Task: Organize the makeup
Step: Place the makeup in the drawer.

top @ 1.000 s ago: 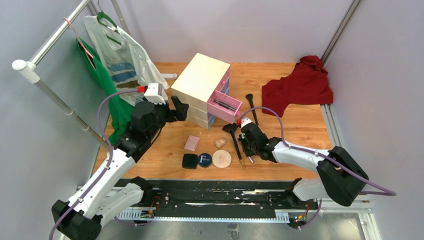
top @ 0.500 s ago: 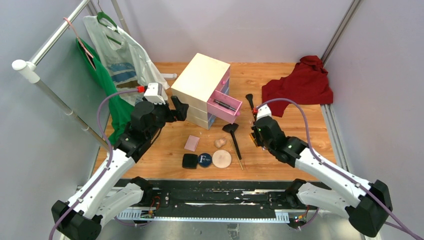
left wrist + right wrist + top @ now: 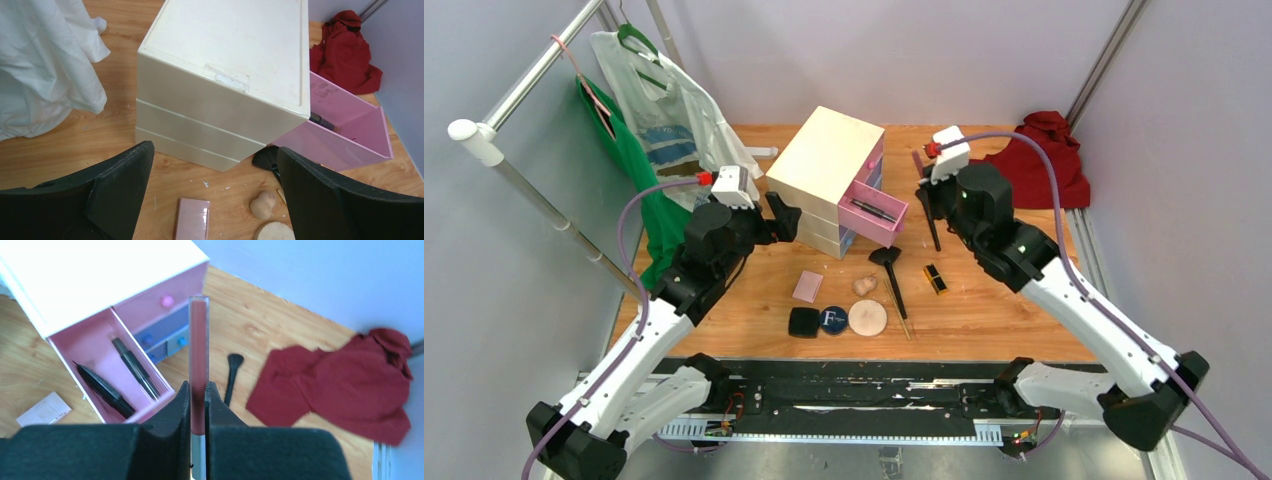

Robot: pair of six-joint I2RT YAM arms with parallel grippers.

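My right gripper (image 3: pixel 927 196) is shut on a slim pink-red gloss tube (image 3: pixel 198 340) with a silver end, held above the table beside the open pink drawer (image 3: pixel 892 224). In the right wrist view the drawer (image 3: pixel 75 347) holds two black pencils (image 3: pixel 134 367). My left gripper (image 3: pixel 784 214) is open and empty next to the cream chest (image 3: pixel 824 155). On the table lie a black square compact (image 3: pixel 803 322), navy round compact (image 3: pixel 832 320), beige puff (image 3: pixel 867 318), pink square (image 3: pixel 807 286), beige sponge (image 3: pixel 863 286), black brush (image 3: pixel 890 275), thin pencil (image 3: pixel 903 322) and black-gold lipstick (image 3: pixel 935 278).
A red cloth (image 3: pixel 1034 165) lies at the back right. A clothes rail (image 3: pixel 534 190) with a white bag (image 3: pixel 674 115) and a green garment (image 3: pixel 639 175) stands at the left. A small black brush (image 3: pixel 231 375) lies between the chest and the cloth.
My right arm has lifted the gloss tube from the front of the table and carried it back, up beside the open drawer. The lipstick now shows. The left arm has not moved.
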